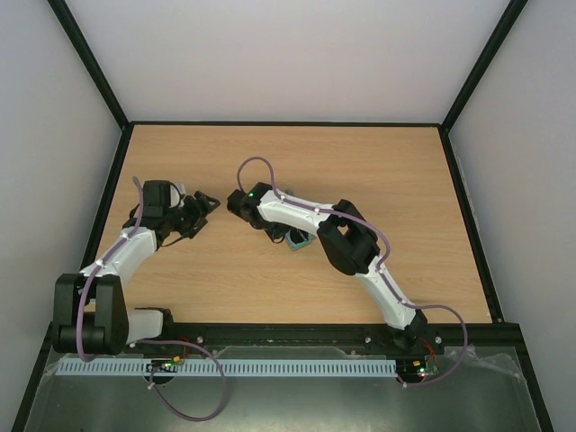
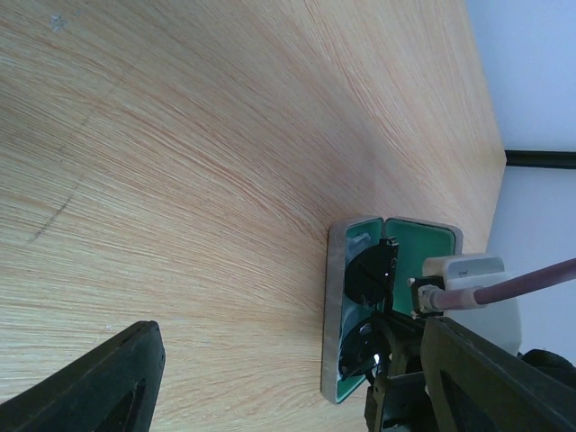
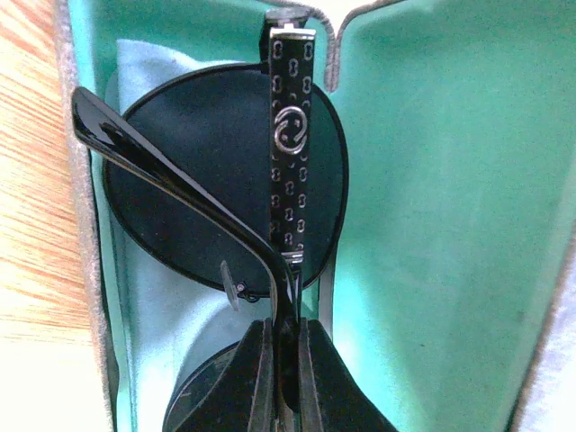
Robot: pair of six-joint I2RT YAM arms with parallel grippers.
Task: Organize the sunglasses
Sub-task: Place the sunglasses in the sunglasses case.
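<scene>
The sunglasses (image 3: 207,193) are a dark wire pair with round lenses, folded and lying in the open grey case (image 3: 432,180) with green lining. Under them lies a light blue cloth (image 3: 135,297). My right gripper (image 3: 286,337) is shut on the sunglasses' temple arms, just above the case's left half. The left wrist view shows the case (image 2: 335,306) from the side, with the sunglasses (image 2: 367,274) in it and the right gripper's fingers over them. In the top view the right gripper (image 1: 277,234) covers most of the case (image 1: 300,241). My left gripper (image 1: 200,214) is open and holds nothing, well left of the case.
The wooden table (image 1: 360,171) has a black frame and pale walls on three sides. The right arm (image 1: 346,238) reaches diagonally across the middle. The left arm (image 1: 126,252) lies along the left side.
</scene>
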